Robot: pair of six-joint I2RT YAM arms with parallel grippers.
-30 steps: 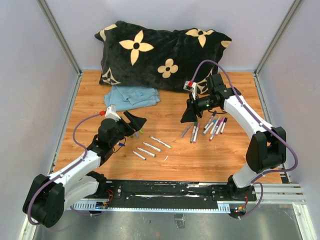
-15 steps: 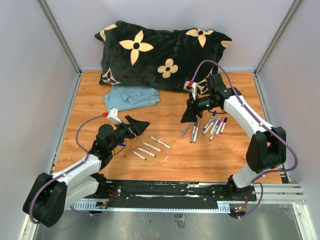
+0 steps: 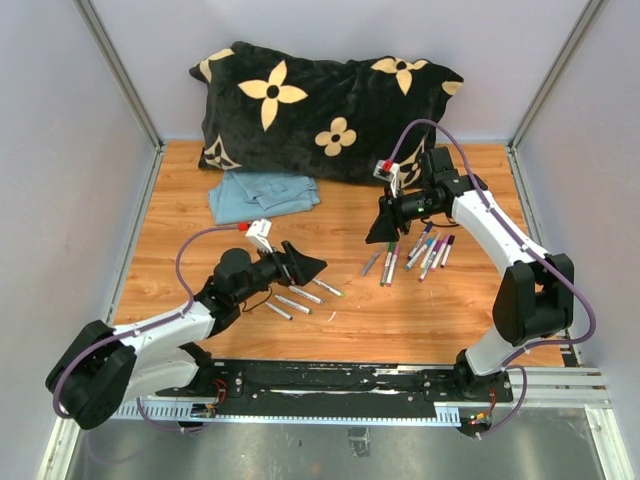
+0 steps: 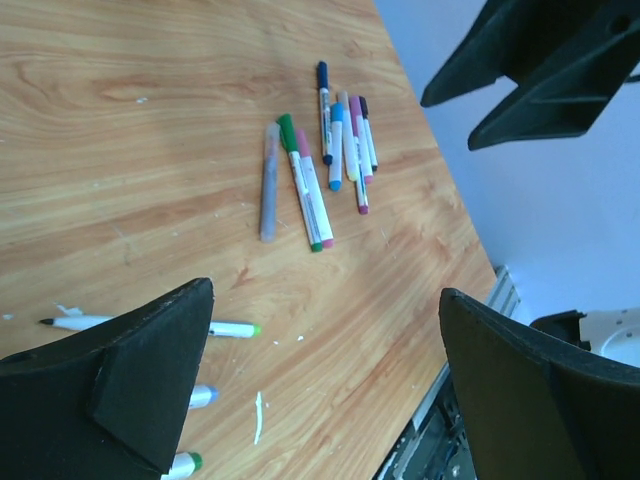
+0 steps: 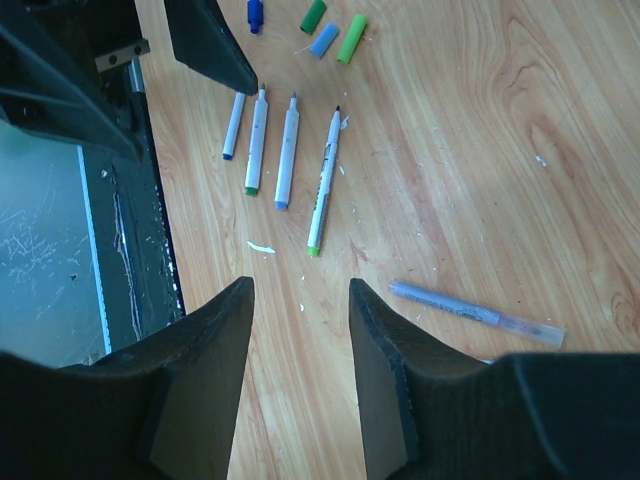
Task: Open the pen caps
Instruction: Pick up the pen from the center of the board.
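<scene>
Top external view: the left fingers stand spread wide and empty well above the table near four uncapped pens, which lie side by side on the tabletop. The right fingers hang partly apart, gripping nothing, beside a cluster of capped pens, with a lone grey pen at that cluster's left edge. Right wrist view: bare wood shows in the gap between the right fingers. Four loose pen caps, two green, one light blue and one dark blue, lie just beyond the writing tips of the uncapped pens. Left wrist view: the clustered pens carry green, blue, pink and what appears to be a black cap, though the smallest are hard to resolve. A flowered black pillow and a folded blue cloth lie toward the far edge.
</scene>
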